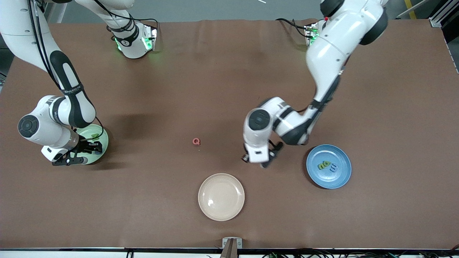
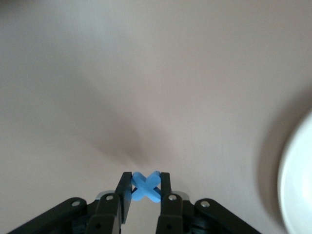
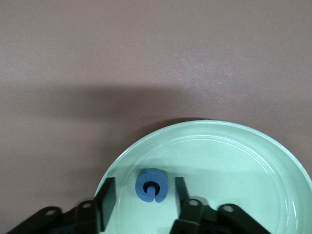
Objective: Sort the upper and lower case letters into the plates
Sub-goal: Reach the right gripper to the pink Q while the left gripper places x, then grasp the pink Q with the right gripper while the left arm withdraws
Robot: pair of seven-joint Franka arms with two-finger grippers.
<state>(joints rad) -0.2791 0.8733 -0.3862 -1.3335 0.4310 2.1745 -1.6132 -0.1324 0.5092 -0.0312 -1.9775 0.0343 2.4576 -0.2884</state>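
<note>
- Left gripper: jaws closed on a blue letter x, held above bare table between the cream plate and the blue plate. You pinch it across its middle, and its crossed strokes fan out past the fingertips.
- Right gripper: jaws open over the pale green plate at the right arm's end of the table. A blue letter G lies flat on the plate between the fingers; you cannot tell from here whether they touch it.
- A red letter Q lies alone on the table, near its centre, farther from the front camera than the cream plate.
- The blue plate holds two green letters and a small blue letter, too small to read.
- Handling, judged: the letters look like light, stiff, thick little blocks. Expect them to slip or twist if pinched off-centre, so take the Q across its ring.
- Orientation: the G's opening faces the wrist camera. The x has no clear long axis.
</note>
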